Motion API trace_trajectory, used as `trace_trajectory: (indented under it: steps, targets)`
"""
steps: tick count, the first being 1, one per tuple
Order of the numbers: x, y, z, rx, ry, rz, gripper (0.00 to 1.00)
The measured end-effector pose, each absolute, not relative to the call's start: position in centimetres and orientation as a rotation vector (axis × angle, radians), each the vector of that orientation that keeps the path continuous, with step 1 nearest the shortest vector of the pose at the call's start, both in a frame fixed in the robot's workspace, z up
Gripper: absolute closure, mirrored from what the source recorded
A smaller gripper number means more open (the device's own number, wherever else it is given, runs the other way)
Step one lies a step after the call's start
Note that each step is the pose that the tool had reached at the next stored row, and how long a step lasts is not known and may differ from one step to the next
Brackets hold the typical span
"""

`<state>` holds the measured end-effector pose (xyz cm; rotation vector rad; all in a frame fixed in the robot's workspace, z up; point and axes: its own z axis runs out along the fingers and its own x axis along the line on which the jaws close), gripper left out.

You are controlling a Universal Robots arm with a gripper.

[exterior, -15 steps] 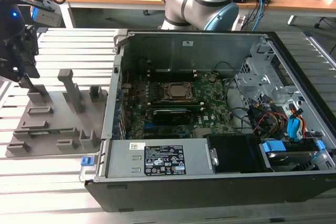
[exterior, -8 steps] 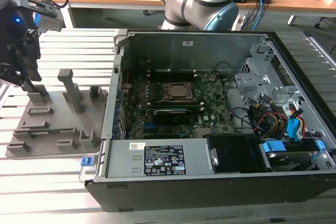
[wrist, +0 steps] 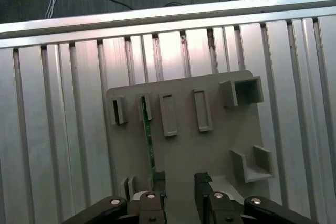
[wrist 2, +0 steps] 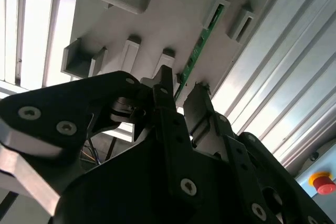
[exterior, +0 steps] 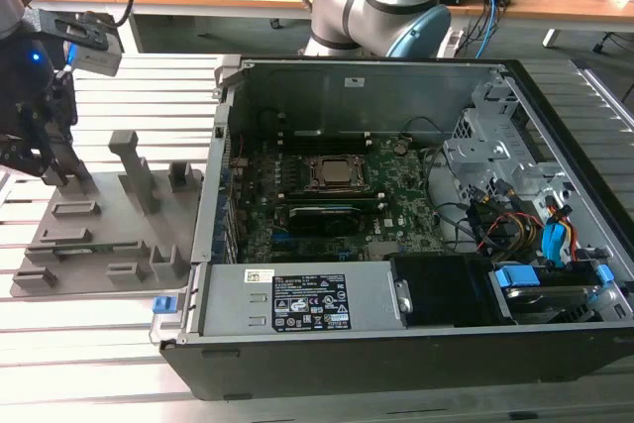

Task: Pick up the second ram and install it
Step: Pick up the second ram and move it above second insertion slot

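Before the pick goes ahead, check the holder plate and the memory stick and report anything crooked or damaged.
Nothing stands out. The thin green circuit-board stick stands on edge, straight in its slots on the grey plastic holder plate, with no visible damage. The open gripper hangs at one end of it.

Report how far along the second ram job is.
Done: the gripper is at the grey holder, fingers open, beside one end of the second ram. In hand: nothing; in both wrist views the ram stands on edge in its holder slot, not gripped. Left: it is not yet grasped, lifted or seated in the open computer case.
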<state>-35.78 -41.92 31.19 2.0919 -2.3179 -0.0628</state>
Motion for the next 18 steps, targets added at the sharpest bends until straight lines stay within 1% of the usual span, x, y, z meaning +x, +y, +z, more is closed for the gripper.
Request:
trace_trajectory:
  steps: [4,18]
  targets:
    - [-35.8,-41.9,30.9,2.153,-2.256,-0.056,0.64]
    - [-35.8,-42.0,29.4,2.155,-2.254,-0.056,0.64]
